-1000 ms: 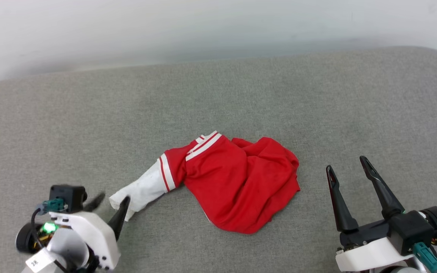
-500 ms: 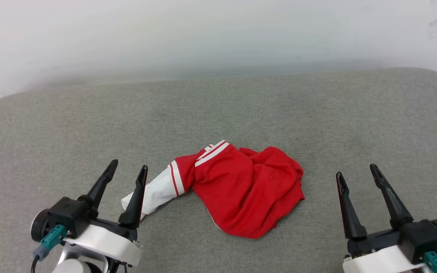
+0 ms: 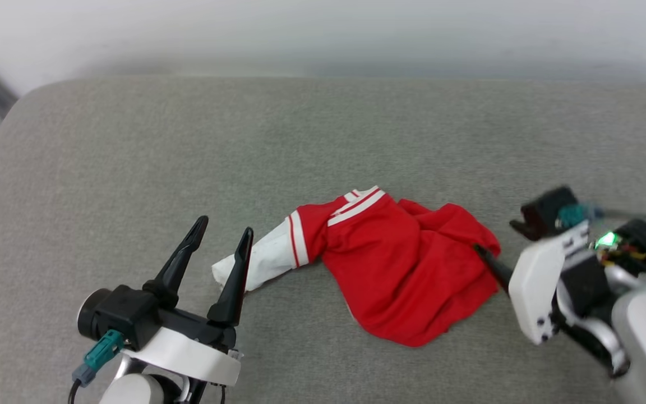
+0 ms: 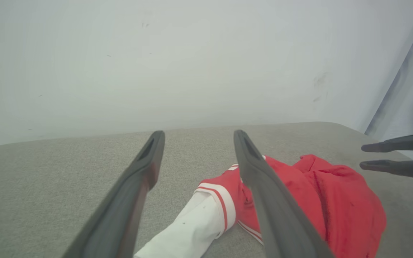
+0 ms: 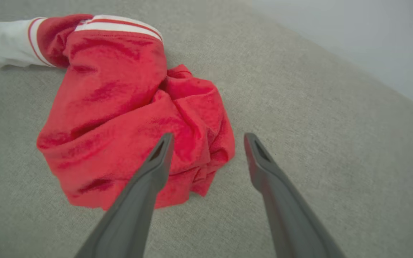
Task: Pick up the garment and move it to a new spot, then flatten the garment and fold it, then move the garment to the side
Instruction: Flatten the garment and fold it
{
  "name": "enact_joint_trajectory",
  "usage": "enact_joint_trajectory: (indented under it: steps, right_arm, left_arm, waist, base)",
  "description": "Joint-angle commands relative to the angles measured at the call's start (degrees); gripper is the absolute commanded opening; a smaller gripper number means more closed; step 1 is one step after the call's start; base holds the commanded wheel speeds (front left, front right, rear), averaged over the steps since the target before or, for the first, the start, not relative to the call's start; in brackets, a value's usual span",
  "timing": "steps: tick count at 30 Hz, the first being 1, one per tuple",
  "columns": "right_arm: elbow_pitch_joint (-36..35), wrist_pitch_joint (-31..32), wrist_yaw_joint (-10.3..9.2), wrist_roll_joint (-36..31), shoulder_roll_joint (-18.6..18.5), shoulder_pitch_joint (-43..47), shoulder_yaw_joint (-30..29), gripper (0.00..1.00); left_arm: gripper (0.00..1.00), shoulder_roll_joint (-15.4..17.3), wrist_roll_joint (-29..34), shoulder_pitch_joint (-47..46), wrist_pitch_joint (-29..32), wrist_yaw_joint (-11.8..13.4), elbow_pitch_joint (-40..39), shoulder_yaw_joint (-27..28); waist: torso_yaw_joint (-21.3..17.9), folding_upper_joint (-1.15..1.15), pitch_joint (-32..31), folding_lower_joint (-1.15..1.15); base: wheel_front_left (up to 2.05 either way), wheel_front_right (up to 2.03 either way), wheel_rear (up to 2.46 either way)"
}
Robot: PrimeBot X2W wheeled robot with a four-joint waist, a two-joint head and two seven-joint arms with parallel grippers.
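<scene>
Garment (image 3: 407, 280): soft matt red cloth, creased; sleeve white. Upholstered surface (image 3: 132, 157): grey coarse-woven fabric, matt. Left fingers (image 3: 234, 280): smooth matt dark plastic.

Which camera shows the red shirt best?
The head view: almost the whole shirt lies in sight from above, white sleeve included. The right wrist view shows it close up, a finger crossing its near edge. The left wrist view has it partly behind a finger and cut off below.

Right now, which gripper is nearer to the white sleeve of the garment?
Left. The left gripper, open, is raised well above the table, on the side of the free end of the white sleeve. The right gripper, also open, is at the opposite side of the garment, by its bunched red part.
</scene>
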Motion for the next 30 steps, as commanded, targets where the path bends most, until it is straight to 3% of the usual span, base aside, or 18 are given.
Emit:
enact_joint_trajectory:
  steps: [1, 5, 9, 13, 20, 21, 22, 30]
  right_arm:
    - [0.21, 3.3, -0.07, 1.26, -0.09, -2.46, -0.14, 1.0]
    - [1.75, 18.77, -0.04, 5.65, -0.18, -8.79, 0.25, 1.0]
    - [4.74, 26.79, -0.04, 5.96, -1.58, -12.74, 2.03, 1.0]
    - [10.45, 28.24, -0.05, 5.22, -2.39, -14.09, 2.16, 1.0]
    - [19.12, 24.02, -0.03, 4.52, -2.08, -10.79, 4.02, 1.0]
    - [19.87, 23.42, -0.03, 4.79, -2.13, -10.35, 4.55, 0.31]
    - [20.26, 22.37, -0.03, 5.05, -2.13, -10.19, 4.71, 0.0]
    - [14.86, 11.55, -0.06, 4.84, -4.08, -12.4, 2.33, 0.0]
  left_arm:
    - [1.0, -0.26, 0.15, -0.56, -0.25, -0.37, -0.04, 0.56]
    - [1.0, -1.92, 1.28, -1.39, -0.21, -1.93, 0.43, 1.9]
    - [1.0, -3.28, 2.24, -2.26, -0.2, -3.29, 1.47, 1.99]
    - [1.0, -4.7, 2.93, -3.23, -0.21, -4.28, 2.2, 1.67]
    - [1.0, -5.82, 3.6, -3.52, -0.21, -5.02, 3.34, 1.37]
    - [1.0, -5.83, 3.68, -3.37, -0.21, -5.1, 3.45, 1.45]
    - [1.0, -5.82, 3.79, -3.12, -0.21, -5.17, 3.56, 1.52]
    - [1.0, -5.34, 3.65, -1.17, -0.21, -5.31, 4.23, 2.95]
  waist:
    - [1.9, 0.0, 1.7, 0.0]
    - [4.44, 0.0, 3.31, 0.0]
    - [7.22, 0.0, 4.75, 0.0]
    - [9.42, 0.0, 5.68, 0.0]
    - [11.6, 0.0, 5.9, 0.0]
    - [11.62, 0.0, 5.77, 0.0]
    - [11.55, 0.0, 5.5, 0.0]
    - [7.99, 0.0, 1.37, 0.0]
  base:
    - [0.0, 0.0, 0.0]
    - [0.0, 0.0, 0.0]
    - [0.0, 0.0, 0.0]
    - [0.0, 0.0, 0.0]
    - [0.0, 0.0, 0.0]
    - [0.0, 0.0, 0.0]
    - [0.0, 0.0, 0.0]
    - [0.0, 0.0, 0.0]
